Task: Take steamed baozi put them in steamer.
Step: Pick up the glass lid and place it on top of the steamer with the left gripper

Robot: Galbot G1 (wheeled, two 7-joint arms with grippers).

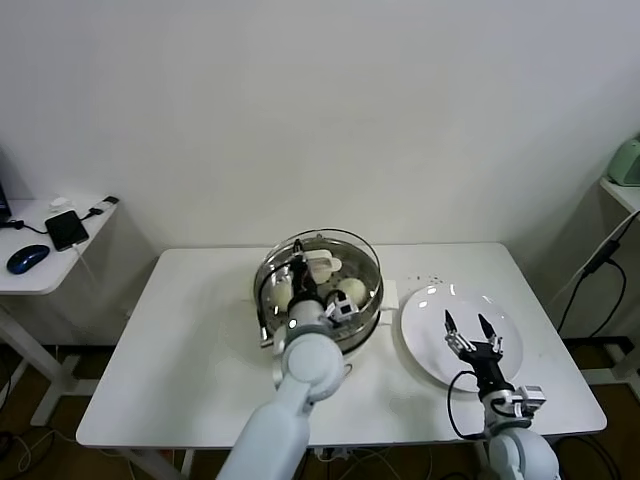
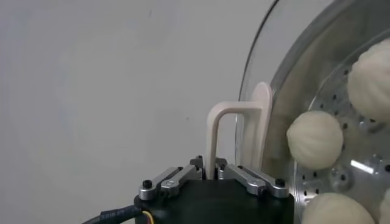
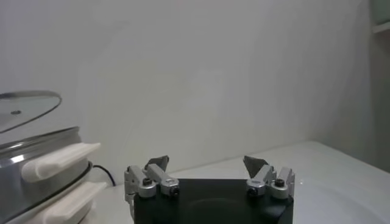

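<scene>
The steamer (image 1: pixel 366 318) stands mid-table, a steel pot on a cream base. Several cream-white steamed baozi (image 1: pixel 351 292) lie on its perforated tray (image 2: pixel 361 159); the left wrist view shows one (image 2: pixel 315 139) close by. My left gripper (image 1: pixel 300 268) is shut on the cream handle (image 2: pixel 220 131) of the round glass lid (image 1: pixel 345 245). The lid hangs tilted just over the pot. My right gripper (image 1: pixel 468 322) is open and holds nothing, hovering above the white plate (image 1: pixel 425 345). In the right wrist view its jaws (image 3: pixel 207 164) stand wide apart, with the steamer (image 3: pixel 36 164) off to one side.
The white plate right of the steamer carries no buns. A side table (image 1: pixel 40 275) at the far left holds a phone (image 1: pixel 66 229) and a mouse (image 1: pixel 26 258). A dark cable (image 1: pixel 590 270) hangs by the right wall. The white wall stands close behind the table.
</scene>
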